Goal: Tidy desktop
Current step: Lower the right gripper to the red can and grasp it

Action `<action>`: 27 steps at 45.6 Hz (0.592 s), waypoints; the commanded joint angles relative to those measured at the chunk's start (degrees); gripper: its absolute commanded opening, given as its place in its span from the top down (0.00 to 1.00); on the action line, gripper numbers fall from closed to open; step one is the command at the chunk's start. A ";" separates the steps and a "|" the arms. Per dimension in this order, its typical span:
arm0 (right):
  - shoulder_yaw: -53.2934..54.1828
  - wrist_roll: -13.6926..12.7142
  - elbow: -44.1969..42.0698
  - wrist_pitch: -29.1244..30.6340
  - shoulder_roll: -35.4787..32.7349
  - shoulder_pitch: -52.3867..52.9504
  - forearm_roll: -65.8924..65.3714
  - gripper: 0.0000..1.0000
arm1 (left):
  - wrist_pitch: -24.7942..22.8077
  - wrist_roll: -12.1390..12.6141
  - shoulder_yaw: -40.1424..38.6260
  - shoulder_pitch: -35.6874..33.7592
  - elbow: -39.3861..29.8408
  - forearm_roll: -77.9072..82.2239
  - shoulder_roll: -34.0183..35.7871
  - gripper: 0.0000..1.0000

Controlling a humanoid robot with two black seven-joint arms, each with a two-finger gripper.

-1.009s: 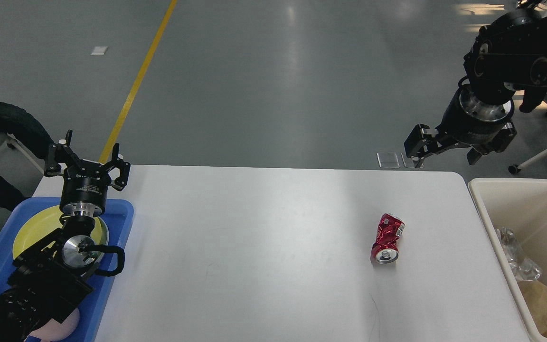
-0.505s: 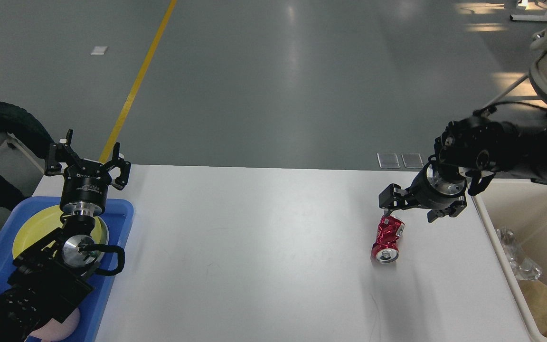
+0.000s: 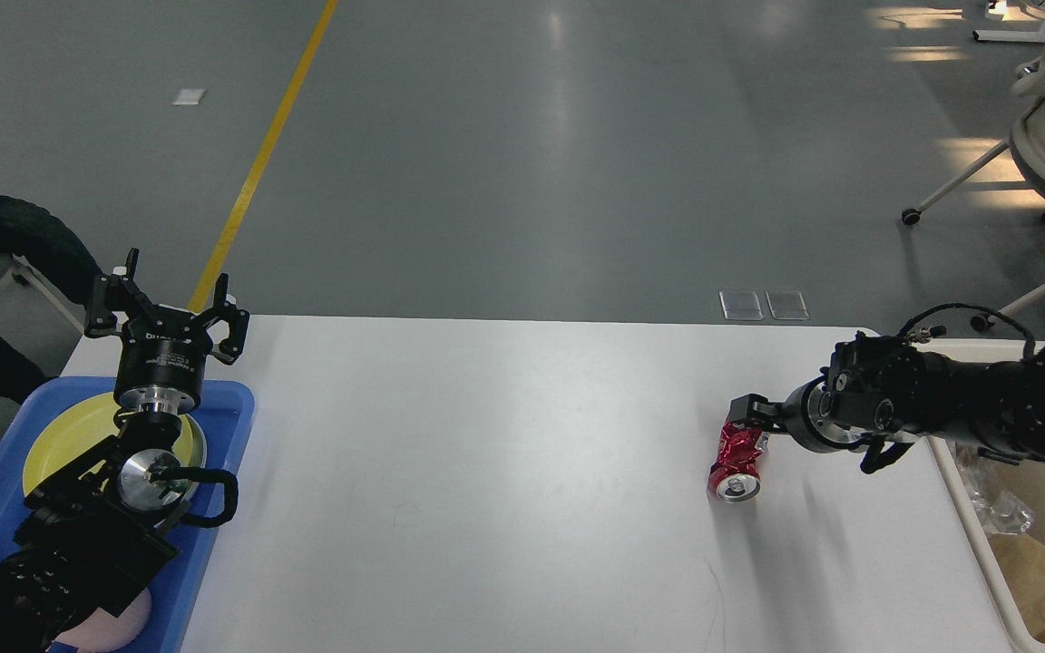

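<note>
Crushed red can lies on its side on the white worktop, right half, well short of the cream bin at the right edge. The can's open end faces the camera; the body is dented and creased.

Right gripper is low, coming down from above, right at the can's far end. Its fingers sit at or touching that end, but they look small and dark, so I cannot tell if they are apart, closed, or already on the can.

Left gripper hangs above the blue tray at the left; fingers spread apart, holding nothing. A yellow plate sits in the tray under that arm.

Handling guess: empty thin aluminium, very light, already crumpled, so it gives under squeeze and will not break. The smooth metal skin is likely slippery, and it can roll or skid on the slick worktop if nudged. Best hold looks like across the creased middle of the body, where the folds give grip, not the stiffer round rim end. Light pinch should be enough. The bin already holds clear wrap and cardboard, so that is probably where the can goes.
</note>
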 commanded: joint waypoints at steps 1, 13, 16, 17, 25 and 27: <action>0.14 0.00 -0.06 -0.12 0.33 -0.19 -0.02 0.00 | 0.00 0.00 0.00 0.04 -0.16 0.01 0.00 0.04; 1.02 0.00 -4.89 -3.02 2.96 -4.31 -0.02 0.00 | 0.00 0.00 0.00 -0.04 0.01 0.01 0.00 0.04; 1.11 0.00 -7.09 -3.11 4.19 -6.16 -0.02 0.00 | 0.00 0.00 0.00 0.04 -0.16 0.01 0.00 0.04; 1.11 0.00 -7.53 -3.11 4.45 -6.60 -0.02 0.00 | 0.00 0.00 0.00 -0.04 0.01 0.01 0.00 0.04; 1.11 -0.09 -8.32 -3.20 5.16 -8.54 -0.02 0.00 | 0.00 0.00 0.00 0.04 0.01 0.01 0.00 0.04; 1.11 -0.09 -8.32 -3.20 5.25 -8.63 0.07 0.00 | 0.00 0.00 0.00 -0.04 0.01 0.01 0.00 0.04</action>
